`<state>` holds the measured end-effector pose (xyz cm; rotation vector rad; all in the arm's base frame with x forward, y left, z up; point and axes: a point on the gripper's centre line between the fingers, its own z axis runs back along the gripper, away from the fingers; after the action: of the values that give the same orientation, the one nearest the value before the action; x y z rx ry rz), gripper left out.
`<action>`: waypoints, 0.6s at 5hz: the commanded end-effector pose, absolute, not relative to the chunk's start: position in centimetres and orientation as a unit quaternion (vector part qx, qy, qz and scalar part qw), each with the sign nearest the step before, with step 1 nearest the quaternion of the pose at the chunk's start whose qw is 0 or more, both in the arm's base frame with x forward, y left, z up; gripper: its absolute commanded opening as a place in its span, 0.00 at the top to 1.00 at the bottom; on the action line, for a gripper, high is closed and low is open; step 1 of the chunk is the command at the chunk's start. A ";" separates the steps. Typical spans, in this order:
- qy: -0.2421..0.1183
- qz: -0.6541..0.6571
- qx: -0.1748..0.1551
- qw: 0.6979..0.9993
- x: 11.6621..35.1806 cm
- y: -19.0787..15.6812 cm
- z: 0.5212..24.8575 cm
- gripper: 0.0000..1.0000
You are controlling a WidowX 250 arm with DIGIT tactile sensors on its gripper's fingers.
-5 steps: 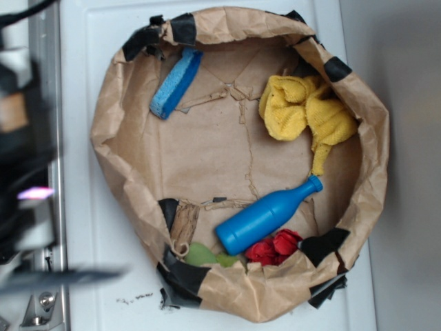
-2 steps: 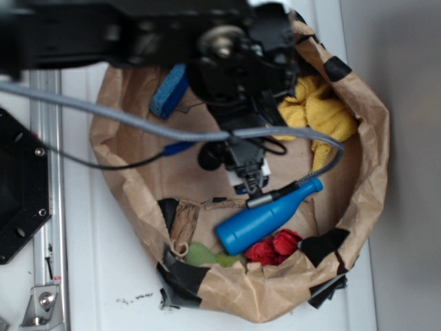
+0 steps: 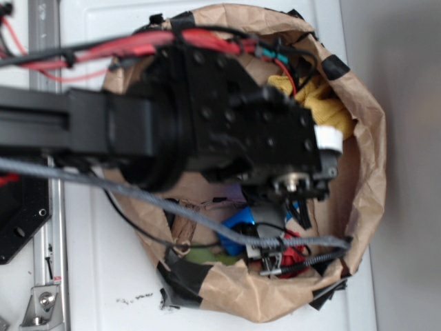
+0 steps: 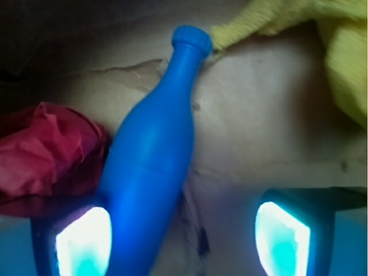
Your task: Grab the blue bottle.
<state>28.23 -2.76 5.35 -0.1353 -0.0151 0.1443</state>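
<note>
The blue bottle (image 4: 152, 155) lies on brown paper inside the paper bag, its narrow neck pointing away from me in the wrist view. My gripper (image 4: 183, 238) is open and straddles the bottle's thick body. The left finger (image 4: 83, 241) sits right beside the bottle, and the right finger (image 4: 282, 238) stands well clear of it. In the exterior view my black arm (image 3: 227, 131) covers most of the bag, and only a patch of the blue bottle (image 3: 238, 222) shows under it.
A red crumpled thing (image 4: 40, 155) lies against the bottle's left side. The yellow cloth (image 4: 339, 57) is past the bottle's neck to the right. The bag's rolled paper wall (image 3: 365, 172) rings everything. Something green (image 3: 200, 256) lies by the near wall.
My arm has swung in from the left and moved down and right across the bag, ending over the bottle. The bottle has not moved.
</note>
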 end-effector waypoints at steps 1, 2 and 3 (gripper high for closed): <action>-0.025 0.051 -0.027 0.998 29.5 -4.8 5.6 0.63; -0.038 0.047 0.031 0.998 29.3 -2.7 6.9 1.00; -0.061 0.056 0.038 0.996 28.7 -0.1 9.7 1.00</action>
<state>28.23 -0.56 8.18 0.0823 -0.0550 0.0913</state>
